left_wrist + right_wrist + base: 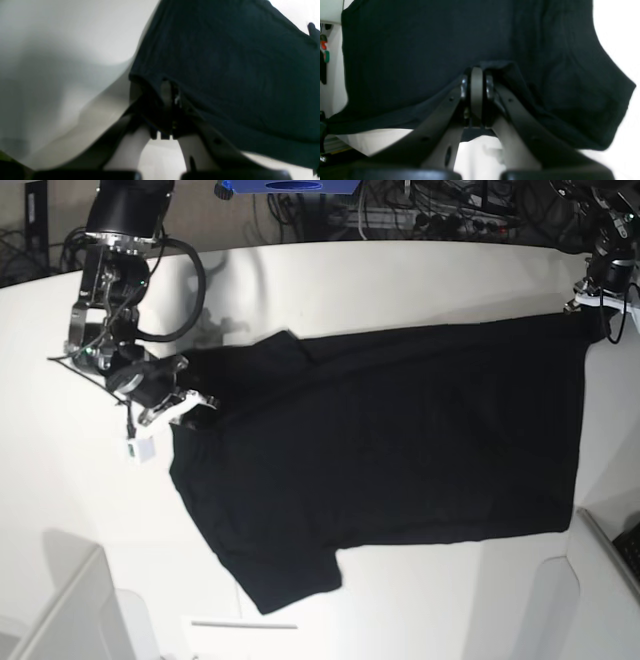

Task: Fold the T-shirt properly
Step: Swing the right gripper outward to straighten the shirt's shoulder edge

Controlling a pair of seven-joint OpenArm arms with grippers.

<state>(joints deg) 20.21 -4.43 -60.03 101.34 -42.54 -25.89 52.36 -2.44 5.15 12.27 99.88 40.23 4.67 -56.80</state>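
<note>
The black T-shirt (400, 440) lies spread on the white table (400, 280), plain side up, with its sleeves toward the left and its hem on the right. My right gripper (192, 401) is shut on the shirt's left edge near the upper sleeve; up close, the fingers (477, 75) pinch a raised fold of T-shirt (420, 50) cloth. At the far right corner of the hem, my left gripper (598, 306) is shut on the cloth. In the left wrist view the gripper (170, 93) holds the T-shirt (237, 62) edge lifted off the table.
A small white box hangs just left of the shirt, on a cable from the right gripper. A thin white strip (245, 624) lies near the front edge. Grey panels stand at the front left (60, 610) and front right (605, 580). Cables (430, 205) crowd the back.
</note>
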